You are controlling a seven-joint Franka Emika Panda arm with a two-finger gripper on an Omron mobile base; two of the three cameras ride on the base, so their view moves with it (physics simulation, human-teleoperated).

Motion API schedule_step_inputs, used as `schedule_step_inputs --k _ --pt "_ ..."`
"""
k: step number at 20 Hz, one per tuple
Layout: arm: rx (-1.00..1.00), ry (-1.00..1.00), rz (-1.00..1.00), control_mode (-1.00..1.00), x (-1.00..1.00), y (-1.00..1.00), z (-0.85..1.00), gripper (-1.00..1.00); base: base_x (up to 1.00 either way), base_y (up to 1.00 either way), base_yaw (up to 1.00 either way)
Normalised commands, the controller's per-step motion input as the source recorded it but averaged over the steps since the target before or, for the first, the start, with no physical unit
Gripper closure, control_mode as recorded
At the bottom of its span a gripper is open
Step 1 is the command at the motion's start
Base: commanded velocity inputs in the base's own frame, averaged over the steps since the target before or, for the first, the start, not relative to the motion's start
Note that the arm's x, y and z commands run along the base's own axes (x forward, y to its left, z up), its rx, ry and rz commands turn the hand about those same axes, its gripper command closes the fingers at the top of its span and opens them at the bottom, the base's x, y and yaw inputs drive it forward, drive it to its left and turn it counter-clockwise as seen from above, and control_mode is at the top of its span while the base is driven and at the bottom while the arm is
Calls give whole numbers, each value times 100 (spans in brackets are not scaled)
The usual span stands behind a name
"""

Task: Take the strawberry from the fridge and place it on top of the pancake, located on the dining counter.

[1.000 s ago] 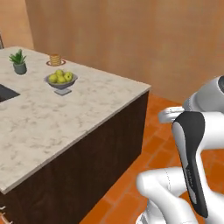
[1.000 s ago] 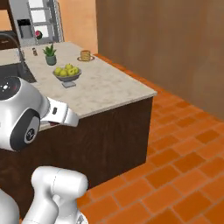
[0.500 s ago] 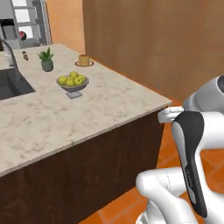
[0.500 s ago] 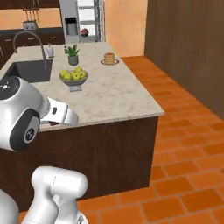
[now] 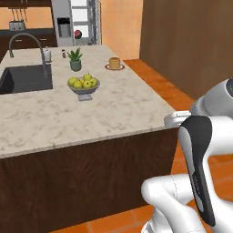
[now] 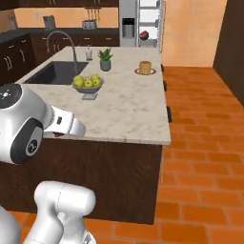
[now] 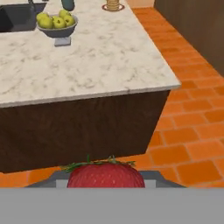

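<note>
The pincer (image 7: 105, 183) stands nearly closed on the strawberry (image 7: 105, 175), a plump red berry with a dimpled skin and a thin green leafy crown, which sits between the finger tips at the bottom of the hand view, well short of the bench. Beyond it lies an orange-red brick floor (image 7: 188, 127) with pale joints, and the dark brown wood base (image 7: 83, 127) of the dining bench, its grain running upright. The bench top (image 5: 104, 107) is a broad slab of beige marbled stone with a square near corner. On it, nearest the arm, stands a grey footed bowl (image 5: 83, 88) heaped with round yellow-green fruit (image 6: 88, 81). Past the bowl is a small green plant in a dark pot (image 5: 75, 60), and to the right of that, close to the right edge, the pancake (image 5: 114, 63), a short round golden-tan stack on a red-rimmed plate (image 6: 145, 72). A dark inset sink (image 6: 55, 72) with a tall curved metal tap (image 5: 27, 45) takes up the far left of the top. Behind the bench rises the grey fridge (image 6: 140, 21) with a black dispenser panel, its right side open on pale shelves where something red sits. Between berry and pancake lie much of the length of the stone top and the bowl, somewhat to the left of the straight line.
</note>
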Motion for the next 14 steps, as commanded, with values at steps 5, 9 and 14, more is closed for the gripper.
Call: schedule_step_inputs --k 5,9,14 --pt "0 0 0 100 0 0 0 100 20 -100 51" --pt "0 0 0 100 0 0 0 100 12 -100 50" --pt "0 0 0 100 0 0 0 100 10 -100 51"
